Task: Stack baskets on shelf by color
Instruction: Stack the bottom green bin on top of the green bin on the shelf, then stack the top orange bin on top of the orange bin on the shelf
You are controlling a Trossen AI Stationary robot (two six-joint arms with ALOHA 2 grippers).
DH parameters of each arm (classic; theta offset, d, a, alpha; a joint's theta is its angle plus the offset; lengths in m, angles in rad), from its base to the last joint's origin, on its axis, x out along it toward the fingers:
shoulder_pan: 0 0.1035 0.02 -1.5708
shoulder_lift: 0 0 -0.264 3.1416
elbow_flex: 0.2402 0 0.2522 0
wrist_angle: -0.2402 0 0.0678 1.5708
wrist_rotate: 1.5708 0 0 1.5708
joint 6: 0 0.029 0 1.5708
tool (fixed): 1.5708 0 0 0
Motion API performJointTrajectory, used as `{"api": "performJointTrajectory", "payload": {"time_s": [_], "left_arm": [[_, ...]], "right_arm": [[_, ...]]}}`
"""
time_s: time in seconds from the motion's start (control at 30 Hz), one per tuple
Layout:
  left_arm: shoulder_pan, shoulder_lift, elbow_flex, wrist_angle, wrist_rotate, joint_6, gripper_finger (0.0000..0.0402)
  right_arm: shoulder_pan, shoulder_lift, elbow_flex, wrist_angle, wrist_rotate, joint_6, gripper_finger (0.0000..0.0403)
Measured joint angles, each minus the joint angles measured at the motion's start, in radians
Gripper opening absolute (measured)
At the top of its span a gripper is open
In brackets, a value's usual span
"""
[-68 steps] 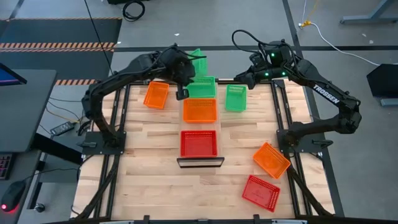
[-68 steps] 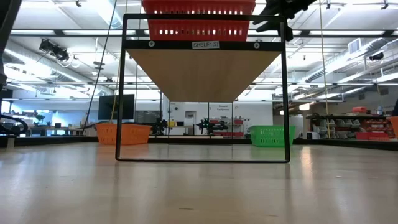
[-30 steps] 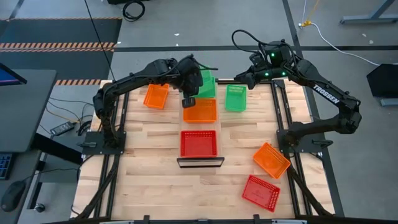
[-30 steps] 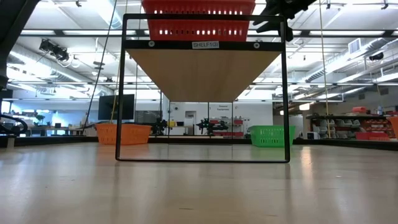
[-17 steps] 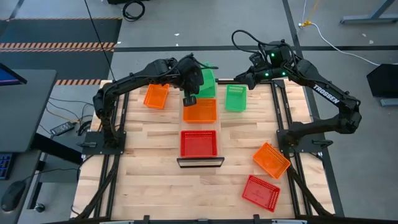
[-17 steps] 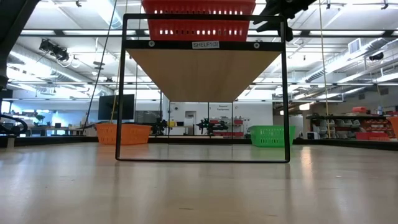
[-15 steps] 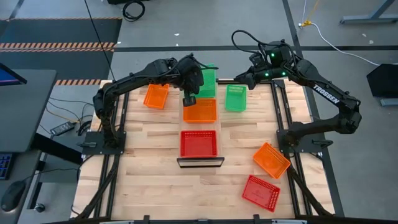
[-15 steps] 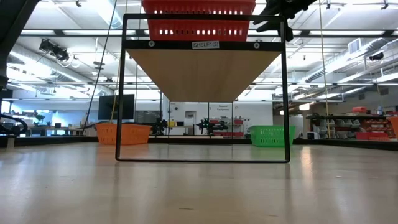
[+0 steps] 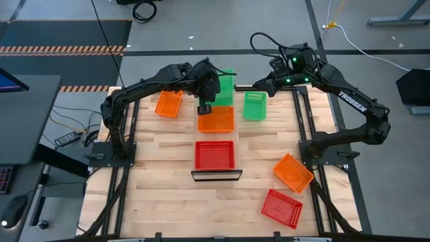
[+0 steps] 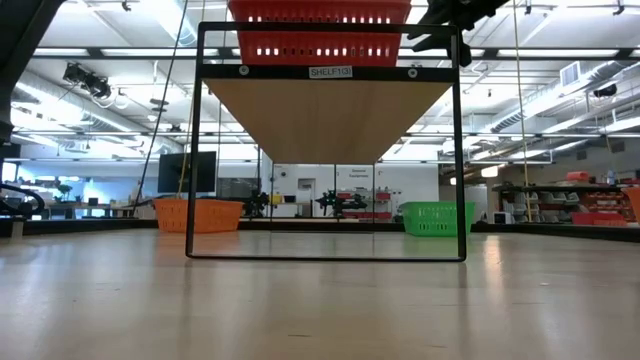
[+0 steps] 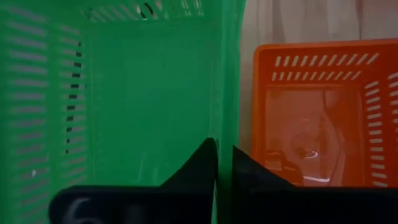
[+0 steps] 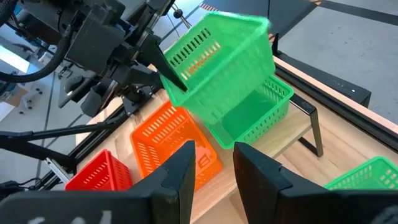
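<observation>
Since earlier, left gripper (image 12: 163,65) carried green basket (image 12: 221,53) over the shelf (image 10: 330,113)'s far end, pinching its wall. Basket tilted, partly hidden overhead. Right gripper (image 12: 214,163) waits part-open, empty, upper right.

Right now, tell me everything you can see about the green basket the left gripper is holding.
The green basket is a shallow rectangular tub of what looks like translucent green plastic, with slotted walls and a plain floor. It is lifted and tilted, apart from a second green basket that sits on the shelf below it. The left gripper is shut on one of its walls, near a corner, one finger inside and one outside. Nothing else touches it. An orange basket sits next along the shelf.
</observation>
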Motion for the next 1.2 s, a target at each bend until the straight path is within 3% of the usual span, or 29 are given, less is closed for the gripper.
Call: {"api": "performJointTrajectory", "payload": {"time_s": [0.6,0.93,1.2], "left_arm": [[0.0,0.001,0.0,0.01,0.0,-0.01,0.0083],[0.042,-0.037,-0.001,-0.037,0.01,-0.127,0.0071],[0.182,-0.113,0.0,-0.068,0.065,-0.311,0.0053]], "right_arm": [[0.0,0.0,0.0,-0.001,0.0,0.007,0.0115],[0.0,0.0,0.0,-0.156,0.069,-0.146,0.0115],[0.0,0.0,0.0,-0.187,0.077,-0.158,0.0115]]}}
